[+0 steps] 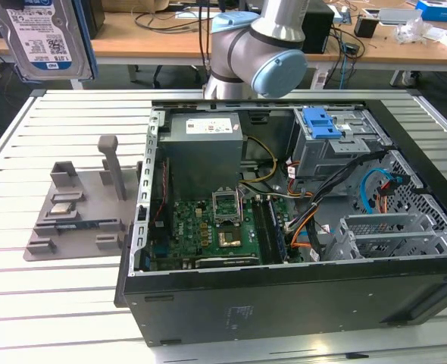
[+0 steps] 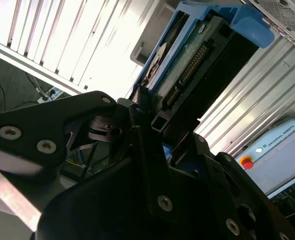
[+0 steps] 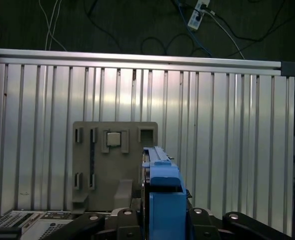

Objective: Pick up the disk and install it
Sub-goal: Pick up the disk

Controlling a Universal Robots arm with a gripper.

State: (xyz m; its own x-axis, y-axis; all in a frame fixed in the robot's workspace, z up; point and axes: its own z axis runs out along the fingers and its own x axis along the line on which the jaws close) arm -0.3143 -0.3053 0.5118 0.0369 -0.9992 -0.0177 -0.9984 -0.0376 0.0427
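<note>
While the gripper (image 2: 152, 125) clamps the disk (image 1: 45, 38) edgewise — stiff, dense, probably shock-sensitive — its blue rails (image 3: 165, 200) look the safest hold.

A robotics lab: a robot arm (image 1: 261, 53) stands at a slatted aluminium table (image 1: 72, 303) bearing an opened PC case (image 1: 284, 299) and a grey fixture (image 1: 79, 205). Behind are wooden desks (image 1: 155, 42) strewn with cables (image 1: 163, 21). A power strip (image 3: 196, 14) lies on the floor (image 3: 112, 25), and the second wrist view shows a teach pendant (image 2: 280, 155).

Glossy silver metal on the disk (image 1: 45, 38), blue plastic rails; the table (image 1: 57, 303) is ribbed, satin aluminium.
</note>
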